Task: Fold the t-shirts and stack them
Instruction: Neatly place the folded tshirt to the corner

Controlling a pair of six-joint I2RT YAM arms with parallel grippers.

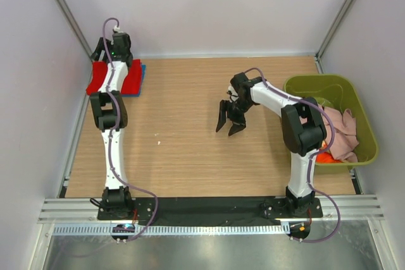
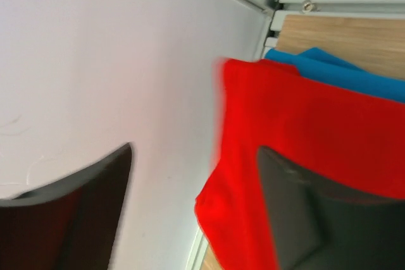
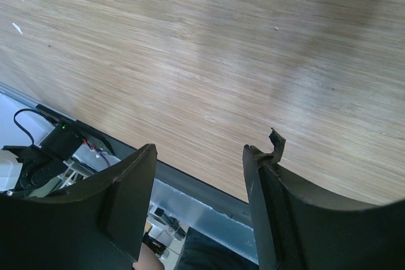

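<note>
Left gripper (image 2: 195,153) spread, empty, over red t-shirt (image 2: 304,118) stacked on blue t-shirt (image 2: 354,75), far from bin (image 1: 316,80); right gripper (image 3: 201,153) spread, empty, nearer bin for fetching

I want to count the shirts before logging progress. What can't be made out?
Top view: the left arm covers much of the red t-shirt; the blue t-shirt shows only an edge underneath.
Top view: the right arm hides part of the bin; its crumpled shirts cannot be counted.
Left wrist view: blurred, fold quality unclear.
</note>
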